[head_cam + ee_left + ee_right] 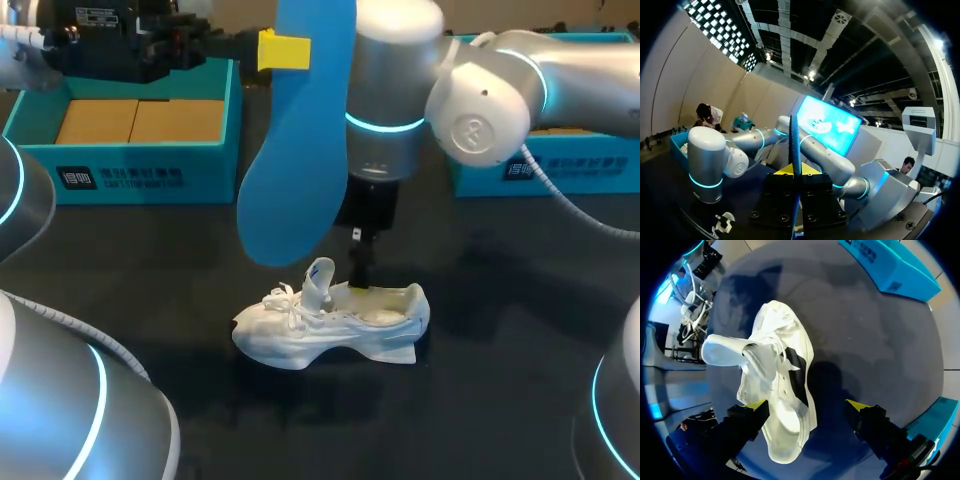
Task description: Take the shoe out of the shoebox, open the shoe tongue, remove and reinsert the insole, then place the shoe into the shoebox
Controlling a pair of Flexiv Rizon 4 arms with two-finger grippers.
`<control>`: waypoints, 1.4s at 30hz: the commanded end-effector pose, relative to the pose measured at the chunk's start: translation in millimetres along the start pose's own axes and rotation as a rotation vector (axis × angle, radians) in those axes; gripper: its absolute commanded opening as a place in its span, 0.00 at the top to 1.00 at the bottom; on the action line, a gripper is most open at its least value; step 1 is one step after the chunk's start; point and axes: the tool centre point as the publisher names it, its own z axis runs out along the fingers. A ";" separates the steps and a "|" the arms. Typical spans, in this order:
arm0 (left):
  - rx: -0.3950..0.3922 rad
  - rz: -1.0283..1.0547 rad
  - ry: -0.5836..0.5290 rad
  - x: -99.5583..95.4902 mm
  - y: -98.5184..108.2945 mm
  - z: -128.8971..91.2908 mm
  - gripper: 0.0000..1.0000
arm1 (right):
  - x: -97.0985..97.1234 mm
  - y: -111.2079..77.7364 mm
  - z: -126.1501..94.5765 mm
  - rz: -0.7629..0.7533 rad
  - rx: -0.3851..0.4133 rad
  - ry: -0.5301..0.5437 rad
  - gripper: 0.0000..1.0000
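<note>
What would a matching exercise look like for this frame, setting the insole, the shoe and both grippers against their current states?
Things:
1. insole
2. shoe
3. left gripper
4. right gripper

States:
A. open, at the shoe's heel
B. lifted in the air, clear of the shoe
C. shut on the insole
D. resting on the table, tongue up

Pairs: 1-B, 2-D, 3-C, 4-A

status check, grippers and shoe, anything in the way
Left gripper shut on insole, held high. Right gripper open, low over shoe heel. Shoe on table, tongue up. Right gripper may block reinsertion.
</note>
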 end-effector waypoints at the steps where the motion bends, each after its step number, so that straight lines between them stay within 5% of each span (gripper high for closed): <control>1: -0.002 0.000 0.001 -1.5 -0.2 1.3 1.00 | 3.3 2.7 8.5 -0.002 -0.003 0.002 0.00; 10: -0.002 0.000 0.001 -1.5 -0.2 1.3 1.00 | 12.6 -1.5 21.4 -0.019 -0.010 0.004 0.00; 26: -0.002 0.000 0.001 -1.5 -0.2 1.3 1.00 | 0.1 -8.7 43.2 -0.064 -0.018 -0.003 0.06; 32: -0.002 0.000 0.001 -1.5 -0.2 1.3 1.00 | -0.5 -7.9 49.0 -0.058 -0.022 0.009 0.25; 35: -0.002 0.000 0.001 -1.5 -0.2 1.3 1.00 | 1.0 -6.0 50.7 -0.056 -0.021 0.014 0.46; 40: -0.002 0.000 0.001 -1.5 -0.2 1.3 1.00 | 3.1 -4.2 54.9 -0.054 -0.023 0.017 0.35; 42: -0.002 0.000 0.001 -1.5 -0.2 1.3 1.00 | 3.2 -3.5 56.1 -0.053 -0.024 0.019 0.38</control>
